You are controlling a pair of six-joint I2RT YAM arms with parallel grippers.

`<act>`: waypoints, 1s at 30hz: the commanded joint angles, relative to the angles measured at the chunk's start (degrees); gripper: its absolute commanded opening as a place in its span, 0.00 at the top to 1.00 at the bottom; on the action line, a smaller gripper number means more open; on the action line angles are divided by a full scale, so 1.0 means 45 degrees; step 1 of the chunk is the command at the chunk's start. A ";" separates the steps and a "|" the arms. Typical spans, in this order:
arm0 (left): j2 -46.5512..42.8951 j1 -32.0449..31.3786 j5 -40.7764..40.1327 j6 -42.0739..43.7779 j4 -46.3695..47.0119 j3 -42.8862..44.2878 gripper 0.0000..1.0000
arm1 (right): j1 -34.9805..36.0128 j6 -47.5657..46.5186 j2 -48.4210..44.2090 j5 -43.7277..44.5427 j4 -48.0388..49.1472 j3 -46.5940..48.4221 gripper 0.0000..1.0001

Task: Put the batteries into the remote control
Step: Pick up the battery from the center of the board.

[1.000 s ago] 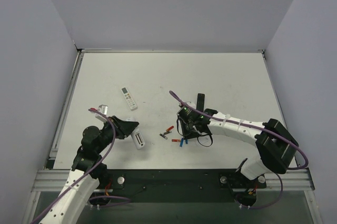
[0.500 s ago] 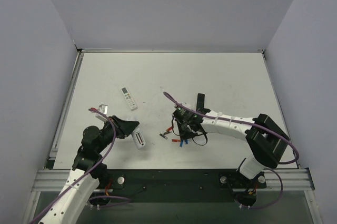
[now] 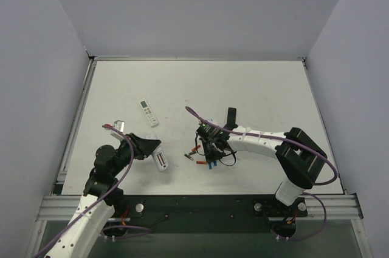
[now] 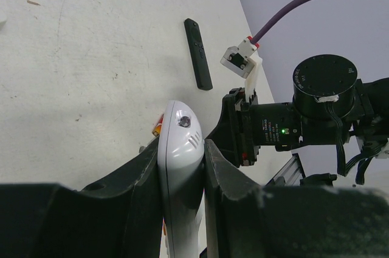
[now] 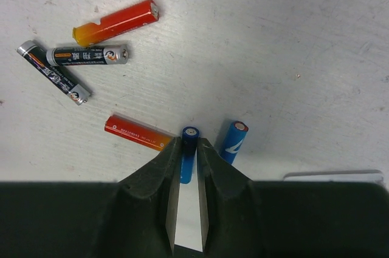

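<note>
My left gripper [image 4: 181,149] is shut on the white remote control [image 4: 180,124], which I see edge on between the fingers. From above, the remote control [image 3: 160,161] lies tilted in the left gripper [image 3: 151,149] near the front left. My right gripper [image 5: 189,144] is low over the table, shut on one of the blue batteries [image 5: 190,133], whose metal tip sticks out past the fingertips. A second blue battery [image 5: 233,141] lies just right of it on the table. In the top view the right gripper [image 3: 209,156] is at the table's middle front.
Two red cells [image 5: 115,21] [image 5: 138,133] and two dark cells [image 5: 88,56] [image 5: 53,73] lie left of the right gripper. Another white remote [image 3: 148,113] lies further back on the left. A slim black remote [image 3: 231,116] is behind the right arm. A thin white edge [image 5: 334,175] shows at the lower right.
The right arm has swung left and come down onto the batteries, and its jaws have closed on one blue battery. The left arm has held still with the remote control.
</note>
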 commanded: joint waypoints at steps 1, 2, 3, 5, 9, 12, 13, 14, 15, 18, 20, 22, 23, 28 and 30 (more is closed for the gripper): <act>-0.0048 0.0071 0.0232 -0.0052 0.0817 0.0183 1.00 | 0.0205 0.0128 0.0430 0.0000 -0.0340 0.0328 0.87; -0.0048 0.0071 0.0212 -0.0071 0.0817 0.0183 1.00 | 0.0225 0.0128 0.0469 0.0000 -0.0340 0.0328 0.87; -0.0029 0.0071 0.0231 -0.0071 0.0817 0.0164 1.00 | 0.0244 0.0089 0.0489 0.0000 -0.0359 0.0328 0.87; -0.0068 0.0071 0.0232 -0.0110 0.0817 0.0144 1.00 | 0.0283 0.0069 0.0548 0.0020 -0.0359 0.0347 0.87; -0.0087 0.0071 0.0231 -0.0208 0.0817 0.0124 1.00 | 0.0420 -0.0086 0.0645 0.0331 -0.0593 0.0484 0.85; -0.0087 0.0071 0.0251 -0.0266 0.0895 0.0105 1.00 | 0.0576 -0.0184 0.0646 0.0739 -0.0750 0.0562 0.89; -0.0068 0.0071 0.0270 -0.0286 0.0934 0.0105 1.00 | 0.0635 -0.0223 0.0472 0.0781 -0.0731 0.0562 0.92; -0.0087 0.0071 0.0290 -0.0306 0.0934 0.0105 1.00 | 0.0655 -0.0224 0.0334 0.0839 -0.0730 0.0562 0.94; -0.0087 0.0071 0.0290 -0.0345 0.0953 0.0105 1.00 | 0.0655 -0.0262 0.0178 0.0937 -0.0730 0.0562 0.97; -0.0127 0.0071 0.0349 -0.0539 0.1129 0.0007 1.00 | 0.0888 -0.0535 -0.0836 0.1307 -0.0633 0.0602 1.00; -0.0127 0.0071 0.0446 -0.0657 0.1421 -0.0090 1.00 | 0.1122 -0.0906 -0.1831 0.1640 -0.0380 0.0718 1.00; -0.0127 0.0071 0.0505 -0.0891 0.1889 -0.0168 1.00 | 0.1260 -0.1102 -0.2921 0.1913 0.0183 0.0738 1.00; -0.0127 0.0071 0.0563 -0.0988 0.2026 -0.0207 1.00 | 0.1338 -0.1335 -0.3238 0.1914 0.0458 0.0719 1.00; -0.0107 0.0071 0.0603 -0.1613 0.3062 -0.0403 1.00 | 0.1611 -0.2019 -0.5131 0.1407 0.3303 0.0426 1.00; -0.0068 0.0051 0.0583 -0.1867 0.3470 -0.0461 1.00 | 0.1883 -0.2292 -0.5563 0.1134 0.4380 0.0212 1.00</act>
